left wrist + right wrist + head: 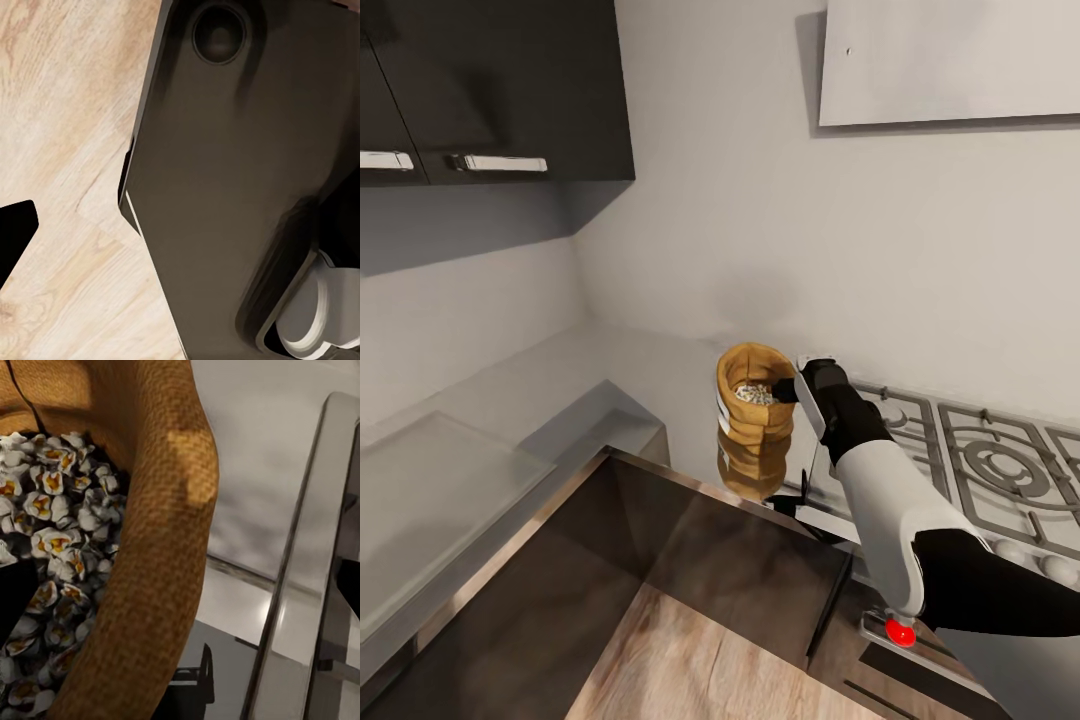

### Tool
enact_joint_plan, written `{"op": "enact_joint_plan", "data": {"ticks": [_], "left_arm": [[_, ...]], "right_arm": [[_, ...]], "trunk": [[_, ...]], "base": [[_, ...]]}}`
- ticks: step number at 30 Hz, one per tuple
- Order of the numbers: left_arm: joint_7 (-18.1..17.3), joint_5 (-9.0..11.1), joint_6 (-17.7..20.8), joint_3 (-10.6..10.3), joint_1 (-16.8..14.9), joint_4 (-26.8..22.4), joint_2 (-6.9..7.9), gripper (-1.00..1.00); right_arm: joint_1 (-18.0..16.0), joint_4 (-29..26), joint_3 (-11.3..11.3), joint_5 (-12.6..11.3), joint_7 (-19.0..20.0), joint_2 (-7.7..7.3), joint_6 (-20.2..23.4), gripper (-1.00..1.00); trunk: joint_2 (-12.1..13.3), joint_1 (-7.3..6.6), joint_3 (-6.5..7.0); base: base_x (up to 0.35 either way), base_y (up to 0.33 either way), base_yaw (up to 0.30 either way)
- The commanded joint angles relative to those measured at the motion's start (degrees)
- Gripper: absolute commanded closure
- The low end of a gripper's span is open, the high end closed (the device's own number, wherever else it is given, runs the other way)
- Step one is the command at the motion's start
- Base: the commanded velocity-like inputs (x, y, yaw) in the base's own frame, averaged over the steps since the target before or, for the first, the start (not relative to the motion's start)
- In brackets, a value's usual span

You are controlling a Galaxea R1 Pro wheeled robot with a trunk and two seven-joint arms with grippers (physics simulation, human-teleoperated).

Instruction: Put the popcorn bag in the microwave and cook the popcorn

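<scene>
Right gripper is open astride the rolled rim of the popcorn bag, popcorn inside, on the counter beside the hob. Left gripper's jaws: cannot tell.

**Left wrist: floor & dark panel**

We see light wood-grain floor w/ a broad dark glossy panel across it — round recess near one end, white-grey curved part beside it, black shape at the frame edge.

no readable text, labels, brands or numbers on anything in view.
</scene>
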Motion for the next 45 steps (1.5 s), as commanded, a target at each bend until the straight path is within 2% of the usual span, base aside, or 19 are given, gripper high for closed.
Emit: {"op": "enact_joint_plan", "data": {"ticks": [1, 5, 6, 30, 32, 35, 38, 45], "left_arm": [[0.0, 0.0, -0.1, 0.3, 0.0, -0.1, -0.01, -1.00], [0.0, 0.0, -0.1, 0.3, 0.0, -0.1, -0.01, -1.00], [0.0, 0.0, -0.1, 0.3, 0.0, -0.1, -0.01, -1.00], [0.0, 0.0, -0.1, 0.3, 0.0, -0.1, -0.01, -1.00], [0.0, 0.0, -0.1, 0.3, 0.0, -0.1, -0.01, -1.00], [0.0, 0.0, -0.2, 0.3, 0.0, -0.1, -0.01, -1.00], [0.0, 0.0, -0.2, 0.3, 0.0, -0.1, -0.01, -1.00], [0.0, 0.0, -0.2, 0.3, 0.0, -0.1, -0.01, -1.00]], "right_arm": [[0.0, 1.1, -0.1, 0.0, 0.0, 0.05, 0.3, -1.00], [0.0, 1.1, -0.1, -0.1, 0.1, 0.05, 0.3, -1.00], [0.0, 1.1, -0.1, -0.2, 0.1, 0.05, 0.3, 1.00], [0.0, 0.0, 0.1, 0.3, 0.3, 0.05, 1.7, 1.00], [0.0, -2.4, 0.1, 0.2, 0.3, 0.05, 4.1, 1.00], [0.0, -9.7, 0.1, 0.3, 0.2, 0.05, 10.4, 1.00], [0.1, -12.1, 0.0, 0.4, 0.2, 0.05, 14.0, 1.00], [-0.1, -12.6, 0.0, 0.5, 0.1, 0.05, 14.0, 1.00]], "trunk": [[0.0, 0.01, -0.07], [0.0, 0.01, -0.07], [0.0, 0.01, -0.07], [0.0, 0.01, -0.07], [0.0, 0.01, -0.07], [0.0, 0.01, -0.07], [0.0, 0.01, -0.07], [0.0, 0.01, -0.07]], "base": [[0.000, 0.000, 0.000], [0.000, 0.000, 0.000], [0.000, 0.000, 0.000], [0.000, 0.000, 0.000], [0.000, 0.000, 0.000], [0.000, 0.000, 0.000], [0.000, 0.000, 0.000], [0.000, 0.000, 0.000]]}}
